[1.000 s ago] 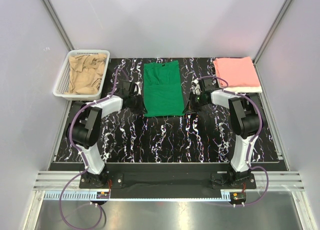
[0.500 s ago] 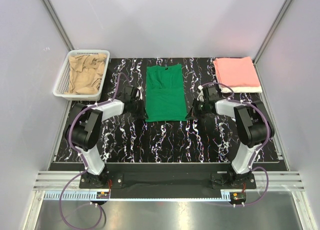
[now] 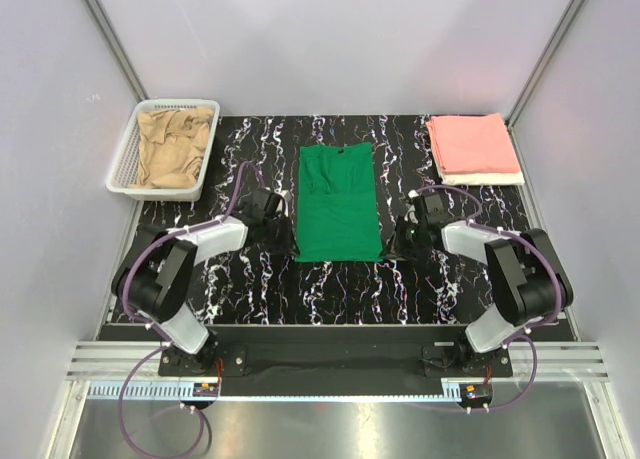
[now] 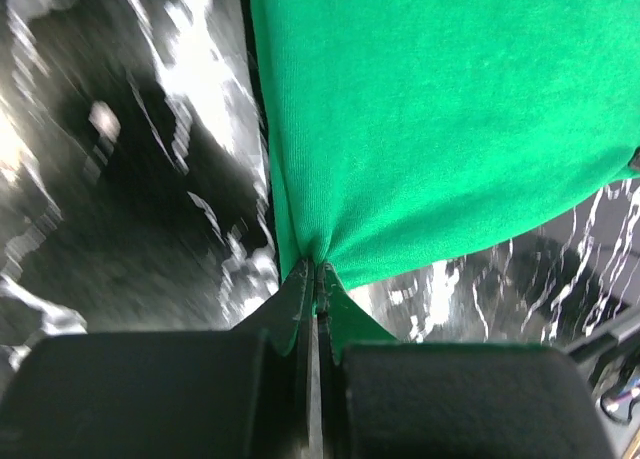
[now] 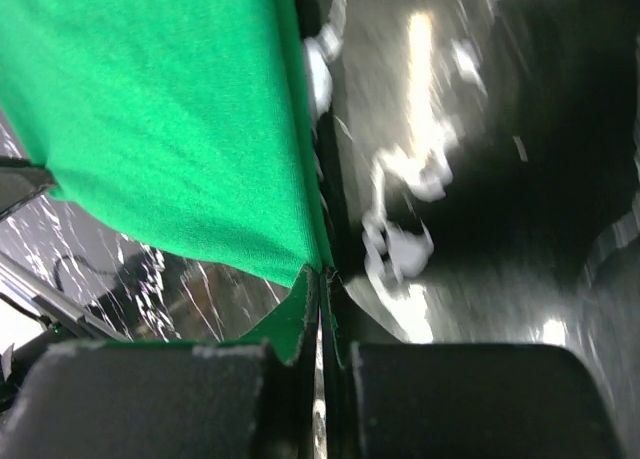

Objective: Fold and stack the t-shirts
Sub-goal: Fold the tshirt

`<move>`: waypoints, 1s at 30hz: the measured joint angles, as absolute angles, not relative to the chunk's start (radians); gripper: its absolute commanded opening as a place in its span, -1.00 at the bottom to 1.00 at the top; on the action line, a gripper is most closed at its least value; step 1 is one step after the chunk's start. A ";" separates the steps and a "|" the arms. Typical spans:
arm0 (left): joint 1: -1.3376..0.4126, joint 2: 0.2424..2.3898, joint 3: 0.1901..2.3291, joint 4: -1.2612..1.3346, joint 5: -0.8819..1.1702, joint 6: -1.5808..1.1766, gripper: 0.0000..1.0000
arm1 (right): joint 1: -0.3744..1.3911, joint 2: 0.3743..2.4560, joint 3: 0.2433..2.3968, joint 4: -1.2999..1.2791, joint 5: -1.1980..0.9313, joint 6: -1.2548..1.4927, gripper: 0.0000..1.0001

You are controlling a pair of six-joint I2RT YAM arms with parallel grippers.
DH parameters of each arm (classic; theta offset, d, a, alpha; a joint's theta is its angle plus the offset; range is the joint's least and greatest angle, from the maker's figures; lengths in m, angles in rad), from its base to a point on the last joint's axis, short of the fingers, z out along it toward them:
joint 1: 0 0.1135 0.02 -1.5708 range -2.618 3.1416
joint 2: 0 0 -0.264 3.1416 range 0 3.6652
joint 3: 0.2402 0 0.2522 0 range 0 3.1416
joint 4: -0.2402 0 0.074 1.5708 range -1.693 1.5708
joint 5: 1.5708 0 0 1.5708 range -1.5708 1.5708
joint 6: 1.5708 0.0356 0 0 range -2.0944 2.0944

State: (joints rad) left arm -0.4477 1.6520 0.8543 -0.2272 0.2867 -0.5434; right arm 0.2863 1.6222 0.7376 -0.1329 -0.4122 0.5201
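Top external view is showing the green shirt [image 3: 340, 203] lying flat as a narrow strip on the table [image 3: 330, 299], filling the gap between the two grippers. The left gripper [image 3: 285, 241] is sitting at the shirt's near left corner and the right gripper [image 3: 398, 245] at its near right corner, both down low.

On the left wrist view, the jaws are pressed fully together and pinching the corner of the green cloth. The cloth is fanning out ahead of the tips and off to their right, with puckers running into the pinch.

The right wrist view is mirroring that. Its jaws are clamped tight on the other corner, with the cloth spreading ahead and to the left of the tips. Bare marbled table is showing on the outer side of each pair of jaws.

Well beyond the right gripper, the pink shirt [image 3: 473, 145] is lying folded on top of the white shirt [image 3: 487, 179], with only a strip of white peeking out at the near edge. Well beyond the left gripper, the tan shirt [image 3: 175, 147] is lying crumpled inside the basket [image 3: 122, 169].
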 measured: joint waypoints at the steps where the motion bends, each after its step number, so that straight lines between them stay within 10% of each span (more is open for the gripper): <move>1: -0.458 1.635 0.841 -0.230 0.281 -0.549 -1.00 | 0.286 1.603 0.724 -0.150 -0.404 0.526 -1.00; 11: -0.556 1.487 0.723 -0.249 0.249 -0.595 -0.97 | 0.322 1.367 0.582 -0.257 -0.379 0.611 -1.00; 19: -0.602 1.392 0.683 -0.286 0.208 -0.607 -0.44 | 0.360 1.197 0.538 -0.347 -0.350 0.654 -0.37; 30: -0.603 1.317 0.643 -0.302 0.201 -0.625 -0.03 | 0.370 1.090 0.506 -0.448 -0.330 0.795 -0.10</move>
